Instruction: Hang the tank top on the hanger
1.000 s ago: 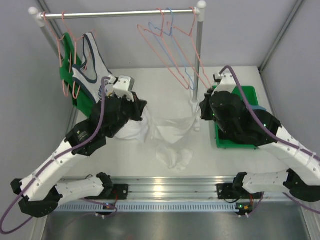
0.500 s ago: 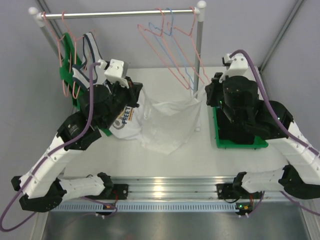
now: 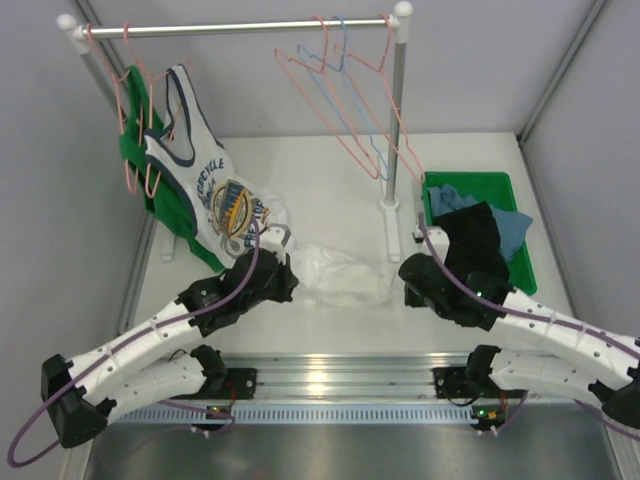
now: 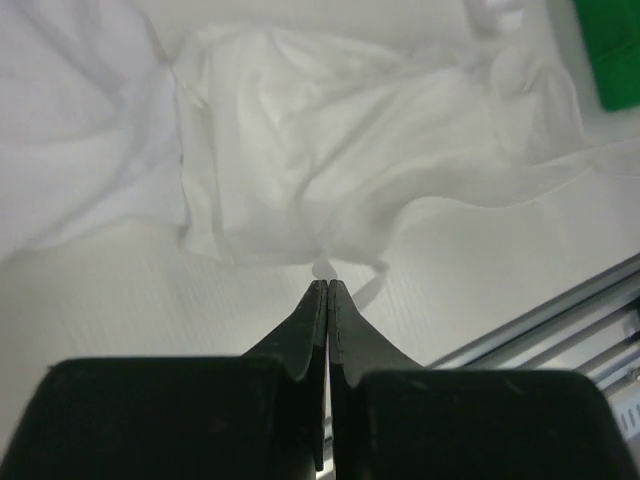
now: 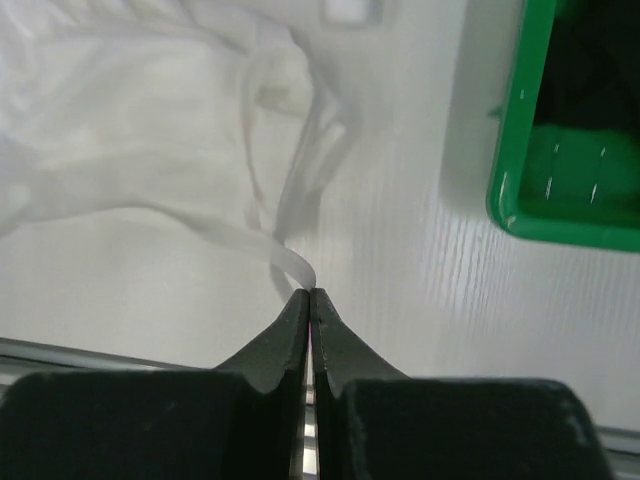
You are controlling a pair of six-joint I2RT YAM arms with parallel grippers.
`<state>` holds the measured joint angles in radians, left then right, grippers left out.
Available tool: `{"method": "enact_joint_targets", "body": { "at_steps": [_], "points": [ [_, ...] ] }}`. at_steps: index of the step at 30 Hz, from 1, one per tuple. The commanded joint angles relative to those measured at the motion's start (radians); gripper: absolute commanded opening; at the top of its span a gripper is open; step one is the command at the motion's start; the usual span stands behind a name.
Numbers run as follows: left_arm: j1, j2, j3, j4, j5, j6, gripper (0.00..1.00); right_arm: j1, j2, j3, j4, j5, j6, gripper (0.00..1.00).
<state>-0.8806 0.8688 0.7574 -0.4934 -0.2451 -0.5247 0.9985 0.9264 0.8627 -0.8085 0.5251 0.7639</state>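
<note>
Green tray sits at the right side of the table, behind my right arm. In it is a black garment heaped in the middle, with a blue garment showing at the back and right. The arm hides the tray's front edge from me.

Tank top lies crumpled on the table between the two grippers, left of the tray and just in front of the rack foot.

Left gripper: jaws pressed flat together, with a small peak of the top's hem nipped at the tips. Right gripper: jaws together as well, pinching the end of a thin strap that loops back to the bulk of the fabric.

Hanger hangs on the rail at the back, above the tank top and well apart from it.

Edges: the aluminium rail runs along the near side, close behind both wrists. In the right wrist view the tray's corner is near the fingertips, off to their right.

Room: white table surface shows behind the tank top, between the rack foot and the graphic top. That top hangs at the left end of the rail, with a green garment behind it.
</note>
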Motion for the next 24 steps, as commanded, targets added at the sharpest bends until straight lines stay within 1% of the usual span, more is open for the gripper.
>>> {"method": "enact_joint_targets", "body": {
  "at_steps": [1,2,4,6,9,10,14,15,16,17,18,20,21,23,24],
  "points": [
    [-0.001,-0.010,-0.101,0.154,0.125,-0.146,0.00,-0.009,-0.055,-0.169,0.124,-0.100,0.182,0.00],
    [-0.001,-0.002,-0.136,0.161,0.132,-0.167,0.00,-0.011,-0.063,-0.235,0.135,-0.120,0.221,0.00],
    [-0.001,0.006,-0.159,0.162,0.154,-0.179,0.00,-0.009,-0.078,-0.283,0.158,-0.134,0.247,0.00],
    [-0.001,0.022,-0.182,0.165,0.174,-0.198,0.00,-0.009,-0.081,-0.323,0.166,-0.142,0.271,0.00],
    [-0.001,0.029,-0.207,0.154,0.213,-0.218,0.00,-0.008,-0.080,-0.340,0.161,-0.146,0.282,0.03],
    [-0.001,0.026,-0.214,0.151,0.220,-0.222,0.00,-0.009,-0.084,-0.343,0.161,-0.149,0.285,0.07],
    [-0.001,-0.020,-0.272,0.119,0.240,-0.276,0.00,-0.008,-0.112,-0.364,0.155,-0.152,0.295,0.16],
    [-0.001,-0.030,-0.283,0.112,0.271,-0.287,0.00,-0.009,-0.124,-0.363,0.146,-0.148,0.295,0.20],
    [-0.001,-0.048,-0.300,0.095,0.276,-0.306,0.00,-0.008,-0.129,-0.361,0.140,-0.142,0.293,0.22],
    [-0.001,-0.057,-0.306,0.082,0.277,-0.314,0.07,-0.008,-0.133,-0.350,0.125,-0.139,0.295,0.24],
    [-0.001,-0.066,-0.311,0.072,0.277,-0.320,0.10,-0.008,-0.139,-0.343,0.118,-0.136,0.292,0.28],
    [-0.001,-0.089,-0.313,0.040,0.276,-0.328,0.18,-0.008,-0.146,-0.314,0.101,-0.125,0.279,0.33],
    [-0.001,-0.096,-0.310,0.027,0.267,-0.330,0.23,-0.009,-0.146,-0.303,0.089,-0.122,0.278,0.37],
    [-0.001,-0.112,-0.291,-0.006,0.254,-0.330,0.28,-0.009,-0.146,-0.266,0.081,-0.111,0.252,0.40],
    [-0.001,-0.117,-0.283,-0.020,0.254,-0.328,0.33,-0.008,-0.144,-0.252,0.080,-0.109,0.242,0.42]
  ]
}}
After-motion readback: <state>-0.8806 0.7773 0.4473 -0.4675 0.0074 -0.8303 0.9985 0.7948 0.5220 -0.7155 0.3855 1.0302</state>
